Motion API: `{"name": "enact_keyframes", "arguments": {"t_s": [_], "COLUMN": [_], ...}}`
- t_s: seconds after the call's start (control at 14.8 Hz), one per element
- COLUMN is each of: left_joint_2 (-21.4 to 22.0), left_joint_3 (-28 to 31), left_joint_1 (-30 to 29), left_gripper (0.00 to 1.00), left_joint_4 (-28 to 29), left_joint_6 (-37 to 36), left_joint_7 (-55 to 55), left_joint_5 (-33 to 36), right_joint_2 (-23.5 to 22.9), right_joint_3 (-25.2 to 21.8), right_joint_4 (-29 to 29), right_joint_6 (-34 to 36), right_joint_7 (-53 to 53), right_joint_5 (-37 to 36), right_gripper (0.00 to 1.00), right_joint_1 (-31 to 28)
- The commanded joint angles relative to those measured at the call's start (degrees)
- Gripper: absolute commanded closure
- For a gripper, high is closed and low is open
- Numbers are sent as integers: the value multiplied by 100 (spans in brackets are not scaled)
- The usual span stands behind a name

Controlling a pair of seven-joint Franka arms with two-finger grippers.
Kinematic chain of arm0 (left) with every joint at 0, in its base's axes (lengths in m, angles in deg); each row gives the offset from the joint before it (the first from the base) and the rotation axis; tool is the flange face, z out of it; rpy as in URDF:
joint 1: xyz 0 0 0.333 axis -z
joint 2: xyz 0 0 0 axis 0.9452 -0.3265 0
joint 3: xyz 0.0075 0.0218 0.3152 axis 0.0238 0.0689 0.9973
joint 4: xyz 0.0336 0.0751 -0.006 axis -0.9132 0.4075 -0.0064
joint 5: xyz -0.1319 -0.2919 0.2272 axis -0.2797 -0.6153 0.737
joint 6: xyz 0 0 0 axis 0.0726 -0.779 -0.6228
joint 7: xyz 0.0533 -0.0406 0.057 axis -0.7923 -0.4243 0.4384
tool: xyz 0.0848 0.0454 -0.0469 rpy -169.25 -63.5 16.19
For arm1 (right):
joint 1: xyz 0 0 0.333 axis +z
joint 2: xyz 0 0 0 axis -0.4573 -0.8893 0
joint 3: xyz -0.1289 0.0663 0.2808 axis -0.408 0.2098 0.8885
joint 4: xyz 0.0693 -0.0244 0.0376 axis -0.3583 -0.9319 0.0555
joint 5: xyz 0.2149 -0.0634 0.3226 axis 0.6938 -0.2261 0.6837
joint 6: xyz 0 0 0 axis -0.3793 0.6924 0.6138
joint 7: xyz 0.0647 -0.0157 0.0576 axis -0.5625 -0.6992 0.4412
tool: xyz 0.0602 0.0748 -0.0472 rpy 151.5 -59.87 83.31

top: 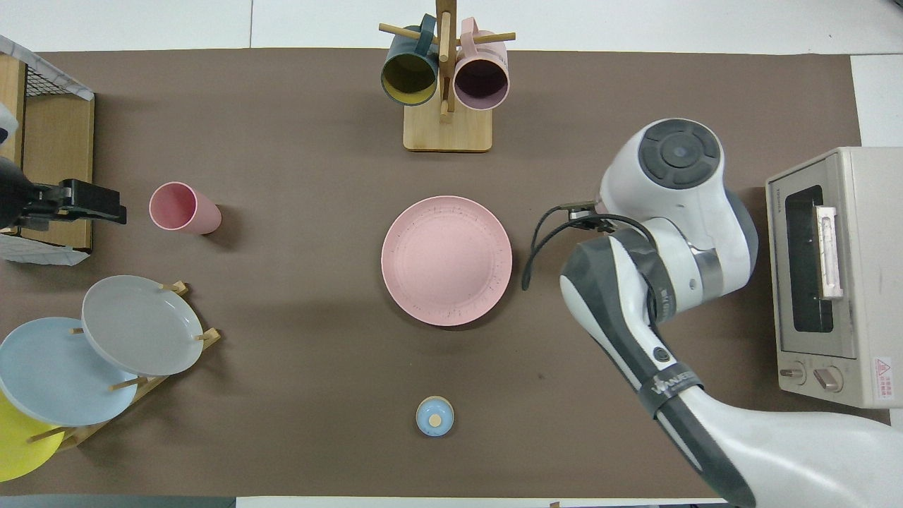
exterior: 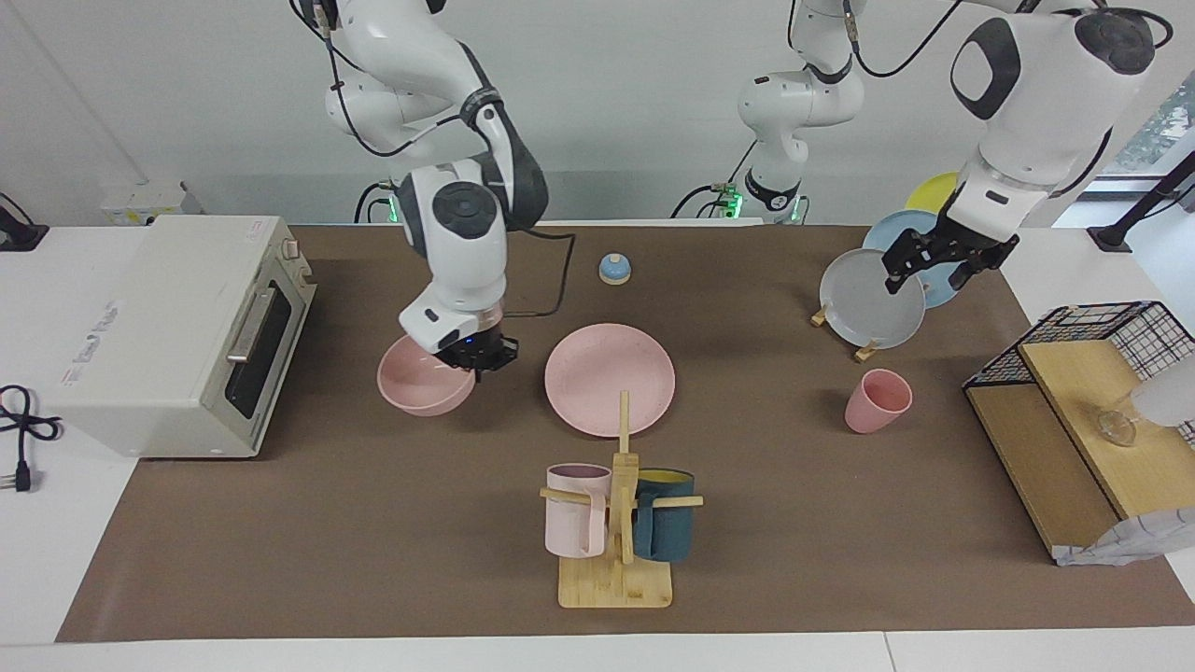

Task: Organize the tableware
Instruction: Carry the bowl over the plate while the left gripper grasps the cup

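The pink plate (exterior: pixel 609 378) lies flat at the table's middle and also shows in the overhead view (top: pixel 446 259). The pink bowl (exterior: pixel 420 385) is beside it toward the right arm's end. My right gripper (exterior: pixel 481 359) holds the bowl above the table by its rim on the side toward the plate. In the overhead view the right arm hides the bowl. The pink cup (exterior: pixel 876 401) stands upright toward the left arm's end and shows in the overhead view (top: pixel 182 208). My left gripper (exterior: pixel 941 269) is open and empty, raised in the air near the plate rack; it also shows in the overhead view (top: pixel 113 210).
A toaster oven (exterior: pixel 177 327) stands at the right arm's end. A wooden mug tree (exterior: pixel 616 523) holds a pale pink and a teal mug. A rack holds a grey plate (exterior: pixel 868 299) plus blue and yellow ones. A wire shelf (exterior: pixel 1092 411) and a small blue bell (exterior: pixel 614 269) are also here.
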Motion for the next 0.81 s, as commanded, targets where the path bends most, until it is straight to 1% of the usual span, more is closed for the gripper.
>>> {"name": "enact_keyframes", "arguments": {"t_s": [0.0,0.07,0.13,0.27,0.34,0.54,0.67,0.74], "left_joint_2": [-636,-847,-997,-1182,-1313,-1403,-1403,-1394], "left_joint_3": [-34,-34,-34,-34,-25,-34,-34,-42], "left_joint_1": [30,39,56,48,65,100,118,127], "left_gripper": [0,0,0,0,0,0,0,0], "left_joint_4": [-56,-82,-91,-73,-117,-83,31,76], "left_joint_6": [542,666,780,1035,1054,1107,1115,1107], "left_joint_7": [52,61,61,70,78,113,324,342], "left_joint_5": [78,69,69,69,60,51,51,51], "right_joint_2": [-911,-1033,-1165,-1237,-1289,-1334,-1360,-1421], "right_joint_3": [37,203,318,319,337,337,345,346], "right_joint_4": [1110,1207,1355,1339,1339,1357,1339,1339], "right_joint_6": [217,199,138,-318,-337,-145,-284,-285], "right_joint_7": [-685,-921,-1263,-1643,-1801,-1969,-2110,-2128], "right_joint_5": [125,291,310,380,407,398,381,363], "right_gripper": [100,100,100,100,100,100,100,100], "right_joint_1": [226,279,367,613,692,1140,1202,1359]}}
